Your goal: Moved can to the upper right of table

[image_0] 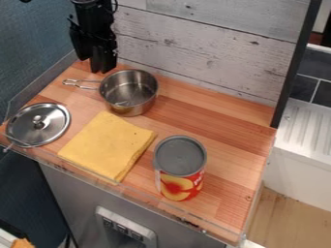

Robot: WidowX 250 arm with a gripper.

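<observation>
The can (180, 167) stands upright near the table's (229, 210) front edge, well apart from the gripper (94, 65), toward the camera and to its right in the view. The move looks undone: grasping, carrying to the upper right corner and releasing all remain. Whether the gripper is spread or pressed together, I cannot tell. Count one can, one pot (130, 92) just beside the gripper, one lid (38, 124) and one yellow cloth (107, 144), both nearer the camera than it.

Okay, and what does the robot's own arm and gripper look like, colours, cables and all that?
The arm is black and chunky where it shows, with a thin dark cable curving out near the top. The gripper is black too, with an angular, jagged outline and small pale specks.
</observation>
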